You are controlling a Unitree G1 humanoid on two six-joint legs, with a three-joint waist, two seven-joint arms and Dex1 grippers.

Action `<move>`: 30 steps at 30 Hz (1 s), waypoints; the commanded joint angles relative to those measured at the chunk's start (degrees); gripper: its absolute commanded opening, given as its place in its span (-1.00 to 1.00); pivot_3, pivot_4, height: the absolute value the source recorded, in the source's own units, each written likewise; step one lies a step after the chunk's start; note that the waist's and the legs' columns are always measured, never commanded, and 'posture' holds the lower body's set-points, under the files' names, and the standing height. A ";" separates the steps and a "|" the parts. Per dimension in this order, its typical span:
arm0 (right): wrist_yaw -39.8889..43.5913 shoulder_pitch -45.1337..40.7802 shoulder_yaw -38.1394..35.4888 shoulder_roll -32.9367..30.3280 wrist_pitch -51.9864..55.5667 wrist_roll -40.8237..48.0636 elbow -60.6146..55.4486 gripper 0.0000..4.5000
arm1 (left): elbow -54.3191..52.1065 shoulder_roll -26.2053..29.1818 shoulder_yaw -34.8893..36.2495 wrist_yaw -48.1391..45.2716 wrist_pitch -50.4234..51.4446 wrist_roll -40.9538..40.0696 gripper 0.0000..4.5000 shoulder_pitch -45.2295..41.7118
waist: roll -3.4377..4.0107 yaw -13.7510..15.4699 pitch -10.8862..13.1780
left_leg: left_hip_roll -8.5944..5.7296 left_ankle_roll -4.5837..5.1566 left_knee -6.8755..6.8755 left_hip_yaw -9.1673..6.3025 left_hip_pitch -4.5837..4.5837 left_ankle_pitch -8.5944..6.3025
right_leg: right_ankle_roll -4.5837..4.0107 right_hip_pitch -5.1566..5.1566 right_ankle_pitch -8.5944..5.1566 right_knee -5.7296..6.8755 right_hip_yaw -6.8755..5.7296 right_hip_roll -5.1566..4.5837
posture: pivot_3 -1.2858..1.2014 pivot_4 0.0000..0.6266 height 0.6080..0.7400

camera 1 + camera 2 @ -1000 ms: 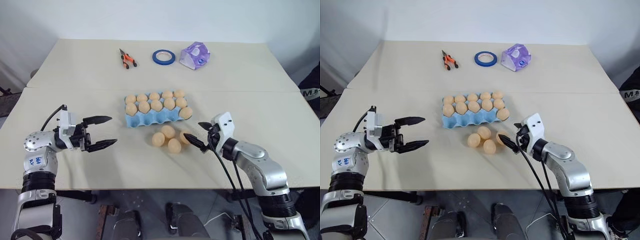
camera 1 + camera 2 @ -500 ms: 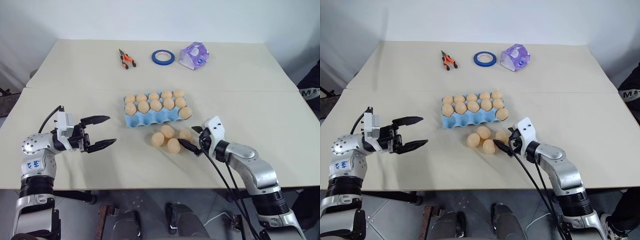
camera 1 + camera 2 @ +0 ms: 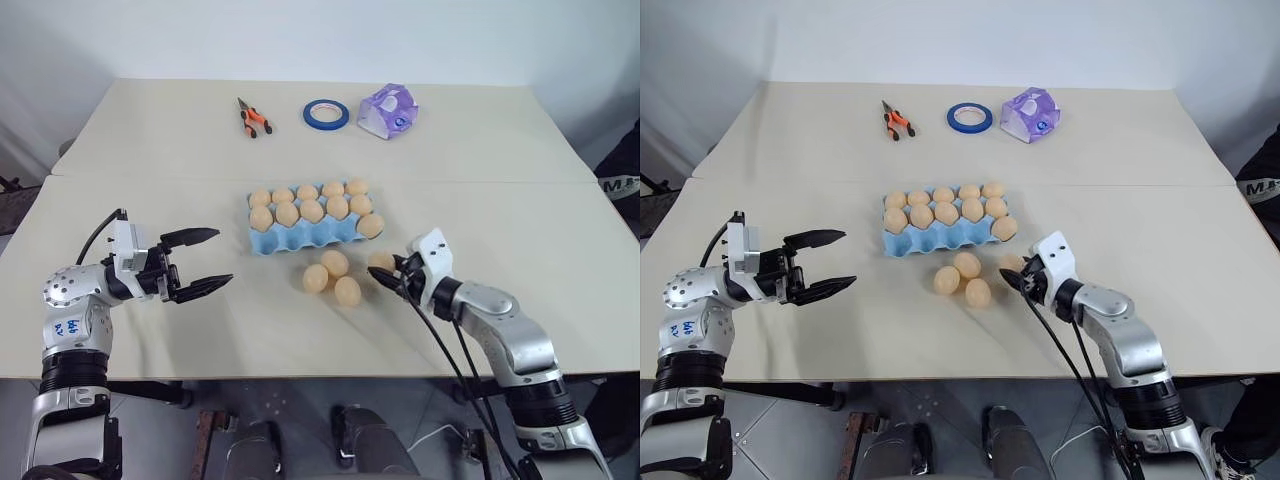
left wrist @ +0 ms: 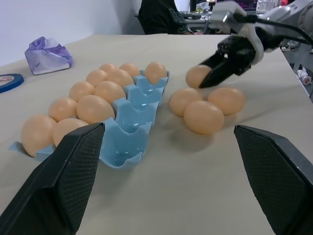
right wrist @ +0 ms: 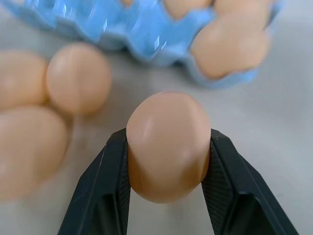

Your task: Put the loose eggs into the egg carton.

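beside the egg carton [image 3: 300, 236], right gripper [image 5: 166, 147] clamps 1 egg [image 5: 167, 144].

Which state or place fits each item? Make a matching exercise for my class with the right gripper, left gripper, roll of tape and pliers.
Column one:
1 right gripper
2 left gripper
3 blue tape roll
4 pliers

Column two:
A open, holding nothing
B far side of the table, beside the purple tissue pack
C shut on an egg
D far side, left of the tape

Pairs: 1-C, 2-A, 3-B, 4-D
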 commanded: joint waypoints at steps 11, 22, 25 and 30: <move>-2.35 -17.51 3.46 4.76 0.40 -3.08 9.07 -0.31 | 1.72 -1.04 0.56 0.51 -1.76 -0.62 1.00 -3.62 | 0.00 -0.05 0.00 | 0.03 -0.04 -0.05 -0.03 -0.09 0.02 | -0.05 -0.10 -0.03 0.00 -0.06 0.03 | 0.03 -0.52 1.00; 0.07 -21.18 5.84 9.15 -6.66 -6.05 19.88 0.14 | -0.75 -0.70 1.83 2.52 -2.06 -1.38 1.00 -0.89 | 0.00 -0.19 0.00 | 0.03 -0.08 0.04 0.04 -0.22 0.05 | -0.04 -0.31 -0.02 0.25 -0.02 0.04 | 0.03 -0.52 1.00; 0.74 -21.40 5.88 9.46 -7.34 -6.63 20.55 0.61 | -0.68 -0.65 1.89 2.80 -2.17 -1.34 1.00 -0.94 | 0.00 -0.19 0.00 | 0.03 -0.15 0.04 0.03 -0.21 0.10 | -0.07 -0.34 -0.04 0.34 -0.02 0.05 | 0.03 -0.52 1.00; 1.69 -21.19 5.55 8.91 -6.81 -6.75 18.43 0.99 | -0.24 -0.64 1.90 2.89 -2.36 -1.28 1.00 -1.25 | 0.00 -0.22 0.00 | 0.03 -0.16 0.04 0.04 -0.20 0.12 | -0.09 -0.35 -0.05 0.37 -0.01 0.04 | 0.03 -0.52 1.00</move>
